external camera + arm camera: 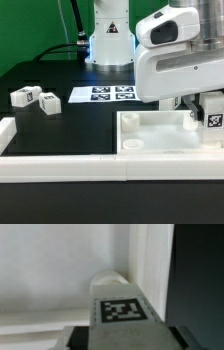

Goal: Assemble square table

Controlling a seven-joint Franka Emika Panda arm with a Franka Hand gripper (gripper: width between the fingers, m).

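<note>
1. The claw (pixel 124 338) stood partly closed, jaws clamping a short white tagged block leg (pixel 122 309).
2. Its end pointed at a corner of the large flat white plastic square panel (pixel 150 137), seemingly for socket alignment.
3. The panel lay braced against the low white border wall (pixel 100 165).

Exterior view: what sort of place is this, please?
Probably a robotics lab bench: a white robot arm over a black table, a marker board on it, and a plain green backdrop.

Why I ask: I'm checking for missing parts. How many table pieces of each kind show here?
Tabletop panel: 1
Loose legs: 3
Leg at the panel's corner: 1
Total: 5
</note>
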